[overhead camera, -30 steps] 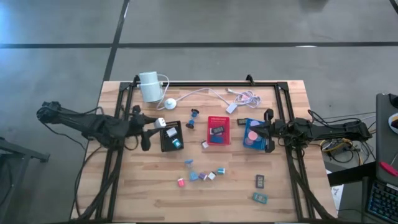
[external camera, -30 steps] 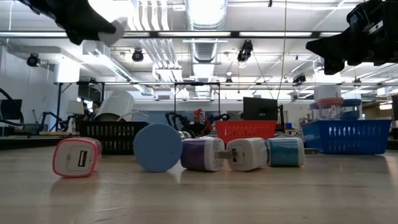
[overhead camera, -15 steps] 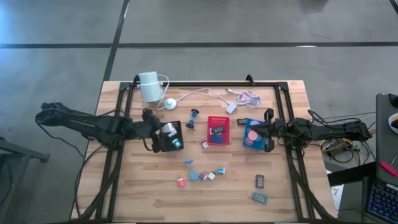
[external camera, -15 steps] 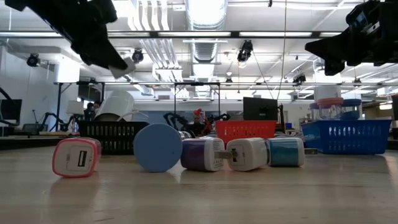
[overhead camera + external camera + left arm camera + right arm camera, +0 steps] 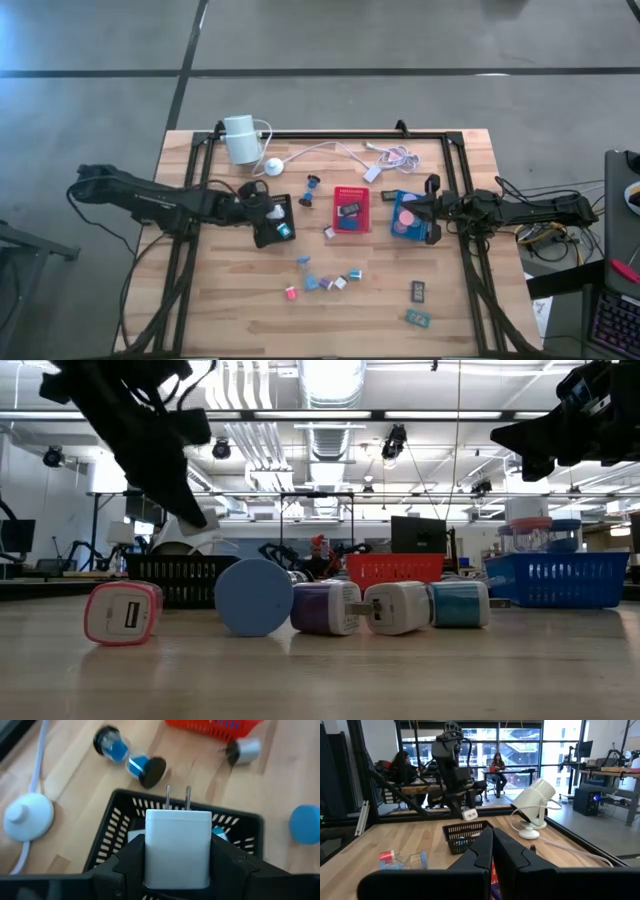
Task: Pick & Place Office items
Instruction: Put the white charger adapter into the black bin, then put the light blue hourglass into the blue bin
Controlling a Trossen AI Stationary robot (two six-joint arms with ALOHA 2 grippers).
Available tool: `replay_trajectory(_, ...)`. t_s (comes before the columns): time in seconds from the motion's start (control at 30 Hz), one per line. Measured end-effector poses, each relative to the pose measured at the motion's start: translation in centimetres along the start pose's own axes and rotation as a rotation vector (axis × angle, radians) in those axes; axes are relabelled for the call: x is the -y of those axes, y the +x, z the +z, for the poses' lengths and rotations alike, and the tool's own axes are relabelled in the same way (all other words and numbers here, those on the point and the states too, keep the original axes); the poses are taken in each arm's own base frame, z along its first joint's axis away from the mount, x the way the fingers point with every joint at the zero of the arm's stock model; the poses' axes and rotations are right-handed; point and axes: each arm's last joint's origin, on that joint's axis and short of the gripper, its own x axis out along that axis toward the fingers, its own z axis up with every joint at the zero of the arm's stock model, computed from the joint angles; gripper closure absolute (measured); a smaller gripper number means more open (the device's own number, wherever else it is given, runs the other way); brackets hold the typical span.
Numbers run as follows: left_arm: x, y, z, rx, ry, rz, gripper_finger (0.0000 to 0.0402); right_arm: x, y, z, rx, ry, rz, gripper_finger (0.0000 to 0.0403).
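Gripping a white plug point(image 5: 177, 846), prongs forward, the left end effector point(image 5: 176, 851) hangs over the black tray point(image 5: 111, 822) below, presumably for release; right end effector point(image 5: 492, 851) waits, closed.

**Where there's room on the table**

Lower left of the high view is bare wood point(image 5: 215, 310). Mid-frame is crowded: black tray point(image 5: 277, 219), red tray point(image 5: 351, 209), blue tray point(image 5: 406, 214), with a cluster of small blocks point(image 5: 325, 281) below.
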Motion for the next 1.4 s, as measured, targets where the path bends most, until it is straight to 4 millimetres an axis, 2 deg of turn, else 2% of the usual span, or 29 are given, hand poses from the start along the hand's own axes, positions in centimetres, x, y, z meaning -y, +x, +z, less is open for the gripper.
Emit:
replay_trajectory(0.5, 0.6, 4.3, -1.1, -0.169, 0.032, 0.014, 0.0226, 0.0, 0.0, 0.0, -0.001, 0.000, 0.000, 0.0394)
replay_trajectory(0.93, 0.6, 4.8, -1.1, -0.178, 0.029, 0.016, 0.0224, 0.0, 0.0, 0.0, -0.001, 0.000, 0.000, 0.0394)
replay_trajectory(1.2, 0.7, 4.9, -0.9, -0.157, 0.017, 0.009, 0.0094, 0.0, 0.0, 0.0, -0.001, 0.004, 0.000, 0.0394)
replay_trajectory(1.4, 0.6, 4.0, -0.4, -0.125, 0.029, -0.013, 0.0074, 0.0, 0.0, 0.0, -0.001, 0.004, 0.000, 0.0394)
